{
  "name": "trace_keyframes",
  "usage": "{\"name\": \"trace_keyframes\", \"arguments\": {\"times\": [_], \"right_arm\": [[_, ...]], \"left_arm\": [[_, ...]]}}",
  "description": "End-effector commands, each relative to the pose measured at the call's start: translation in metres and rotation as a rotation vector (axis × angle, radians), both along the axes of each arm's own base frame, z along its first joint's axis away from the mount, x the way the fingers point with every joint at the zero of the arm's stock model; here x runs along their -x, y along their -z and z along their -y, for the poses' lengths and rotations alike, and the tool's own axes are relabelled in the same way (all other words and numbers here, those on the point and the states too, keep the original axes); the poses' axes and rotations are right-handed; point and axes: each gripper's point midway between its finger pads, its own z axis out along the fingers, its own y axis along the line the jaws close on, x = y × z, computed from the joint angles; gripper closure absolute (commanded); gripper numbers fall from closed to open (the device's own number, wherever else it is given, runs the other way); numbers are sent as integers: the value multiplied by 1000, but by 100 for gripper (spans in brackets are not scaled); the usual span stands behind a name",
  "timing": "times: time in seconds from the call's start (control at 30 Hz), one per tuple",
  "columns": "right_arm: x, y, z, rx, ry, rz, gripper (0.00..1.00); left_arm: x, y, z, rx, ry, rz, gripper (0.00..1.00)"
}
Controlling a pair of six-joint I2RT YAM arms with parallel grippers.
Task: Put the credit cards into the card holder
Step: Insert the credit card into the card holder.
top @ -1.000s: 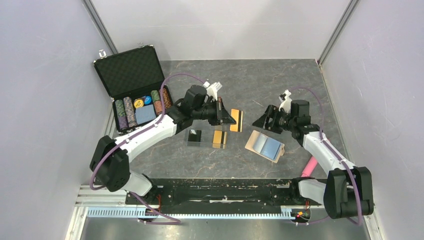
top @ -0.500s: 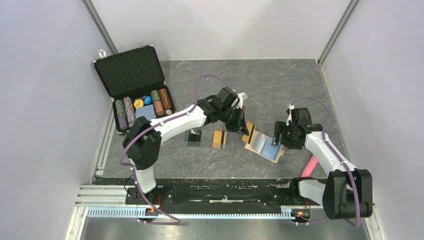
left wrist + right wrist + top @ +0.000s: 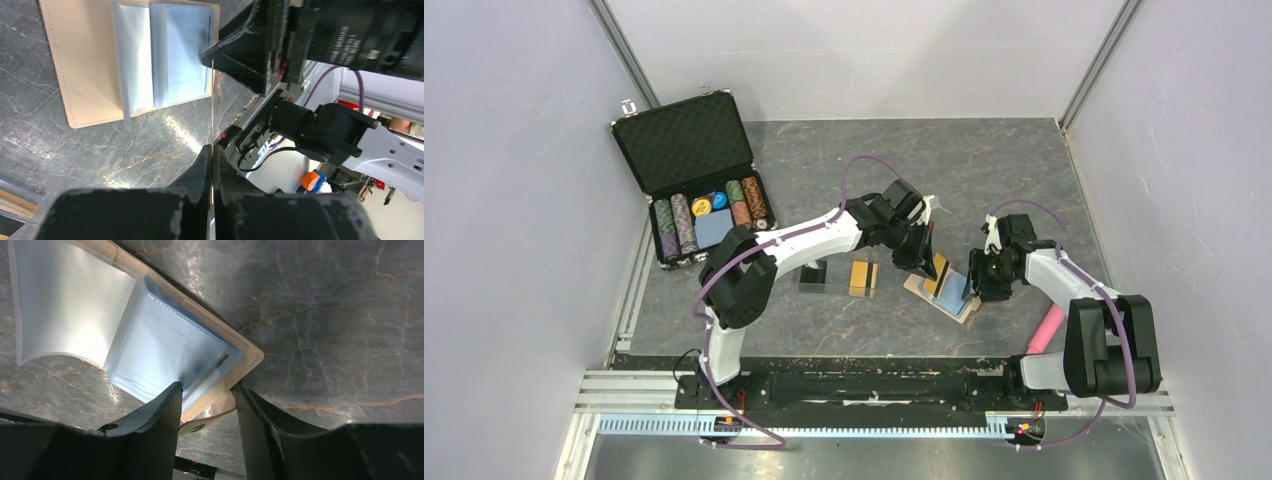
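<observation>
– Credit cards first: where does each one sit in the overhead panel?

– One gold-orange credit card stands on edge at centre right of the frame. It is clamped in the left pincer, over the open card holder. A black credit card and a second gold-orange card lie flat on the grey marbled surface. They are side by side just left of centre, with clear sleeves.

– And the card holder itself?

– It lies spread open on the surface between the two pincers, blue lining up, with its tan rim showing. In the left wrist panel the card holder fills the upper left. The gold-orange credit card appears there edge-on, a thin pale line rising from the closed left pincer. The top of the line meets the right-hand border of the blue pocket, beside one of the right pincer's fingers. Whether the card touches the lining cannot be told.

– How does the right pincer stand?

– Partly spread, at the holder's right-hand edge. The right wrist panel shows the right pincer astride one corner of the card holder. One finger is over the blue pocket, the other is just outside the tan rim, and the snap tab lies in the gap. Whether the fingers press on the rim cannot be told.

– What else appears?

– Upper left: an open black case with rows of poker chips. Lower right: a pink object beside the right arm.
</observation>
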Motion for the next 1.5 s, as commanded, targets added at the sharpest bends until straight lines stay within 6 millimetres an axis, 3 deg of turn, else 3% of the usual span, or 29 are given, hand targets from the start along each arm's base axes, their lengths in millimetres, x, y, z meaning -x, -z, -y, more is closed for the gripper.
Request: {"name": "trace_keyframes", "arguments": {"times": [0.0,0.23,0.5,0.93,1.3,1.47], "right_arm": [[-27,-5,-13,-54,-57,81,54],[-46,-7,-30,-84,-157,146,54],[-56,-9,-38,-89,-205,179,55],[-46,-8,-45,-139,-188,189,55],[-45,-30,-31,-101,-82,239,26],[-36,-25,-20,-86,-34,203,25]], "left_arm": [[-3,9,1,-26,38,27,98],[-12,43,-4,-117,22,39,98],[-40,63,-37,-267,-80,118,98],[-37,78,-23,-136,-90,22,98],[-38,74,-17,-68,-119,-25,98],[-37,77,-20,-63,-155,-55,98]]}}
